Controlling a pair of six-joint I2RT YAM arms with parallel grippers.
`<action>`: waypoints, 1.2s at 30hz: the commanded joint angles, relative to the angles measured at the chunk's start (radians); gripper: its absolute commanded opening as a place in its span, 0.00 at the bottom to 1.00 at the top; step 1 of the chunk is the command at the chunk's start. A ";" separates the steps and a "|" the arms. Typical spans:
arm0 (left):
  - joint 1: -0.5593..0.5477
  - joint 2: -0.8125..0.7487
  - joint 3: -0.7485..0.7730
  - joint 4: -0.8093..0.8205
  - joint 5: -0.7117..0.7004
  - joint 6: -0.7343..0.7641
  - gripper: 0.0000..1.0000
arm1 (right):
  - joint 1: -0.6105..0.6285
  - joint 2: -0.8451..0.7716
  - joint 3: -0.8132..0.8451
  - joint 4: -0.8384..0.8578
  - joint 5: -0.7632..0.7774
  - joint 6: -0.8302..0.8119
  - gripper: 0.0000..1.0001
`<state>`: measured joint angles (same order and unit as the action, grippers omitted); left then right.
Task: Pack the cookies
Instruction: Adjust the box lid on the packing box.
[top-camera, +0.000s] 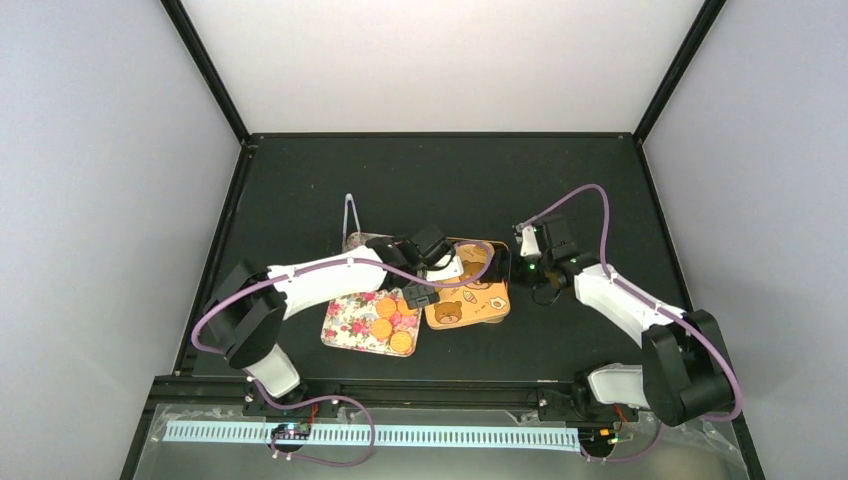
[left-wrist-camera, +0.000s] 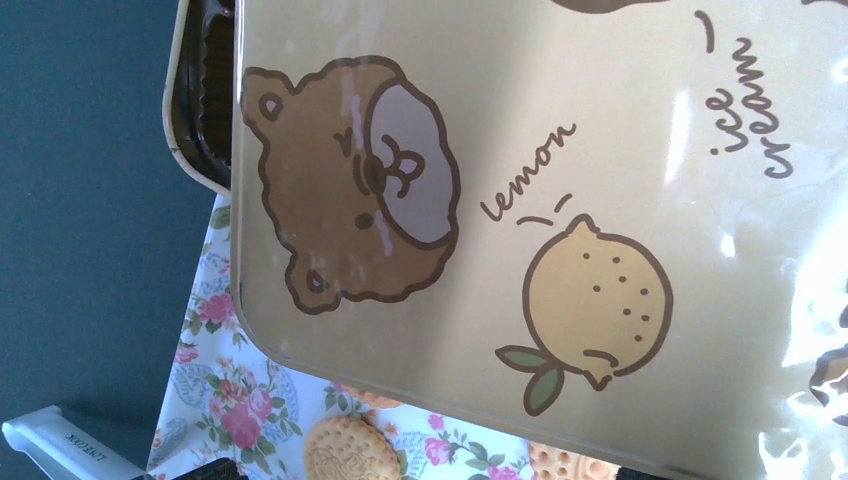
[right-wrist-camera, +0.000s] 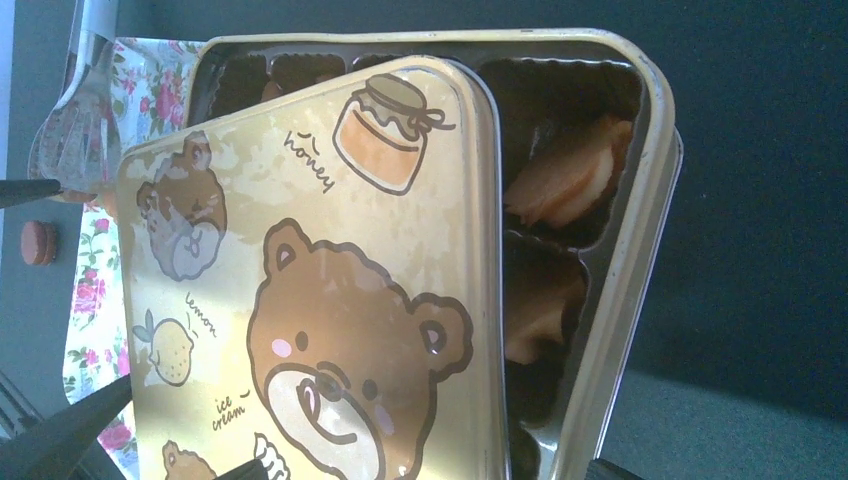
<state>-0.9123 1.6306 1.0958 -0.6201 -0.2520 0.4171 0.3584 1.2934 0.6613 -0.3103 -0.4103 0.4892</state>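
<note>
On the left of your workspace, seen from above, the floral tray lay flat on the dark table. It carried several of the cookies, round orange ones resting face up and close together. Being discs, they had no long axis to speak of, and their flat faces pointed straight up. I judge you would have found them light, stiff and brittle, with crumbly edges and little tolerance for a hard squeeze. The safest hold was therefore a soft pinch across the rim of a single biscuit, or a lift with the tongs that lay just beyond the tray. Next came your left gripper, hanging over the line where tray met tin, its jaws spread wide and grasping nothing. The left wrist view was filled by the bear lid, and whether a finger brushed its edge was hard to tell from that close. The lid sat askew on the tin, shifted toward the tray so that the compartments along the tin's right side were uncovered. In those compartments more pale cookies stood on edge, leaning against one another in short stacks, so each stack's long axis ran along its compartment. You would have had to take those from above, by the exposed upper rim. Furthest right, your right gripper hovered over the tin's right wall, jaws released and empty.
</note>
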 joint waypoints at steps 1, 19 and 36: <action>0.035 0.004 0.052 0.013 0.048 0.031 0.99 | -0.002 -0.035 -0.013 0.003 0.008 -0.003 0.84; 0.158 0.195 0.269 0.012 0.092 0.065 0.99 | -0.001 -0.093 -0.080 0.005 0.011 0.021 0.81; 0.293 0.047 0.339 -0.173 0.223 0.150 0.99 | -0.003 -0.100 -0.011 -0.082 0.083 -0.027 0.83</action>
<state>-0.6315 1.8153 1.4372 -0.6926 -0.1421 0.5018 0.3584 1.2114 0.5900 -0.3416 -0.3786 0.4950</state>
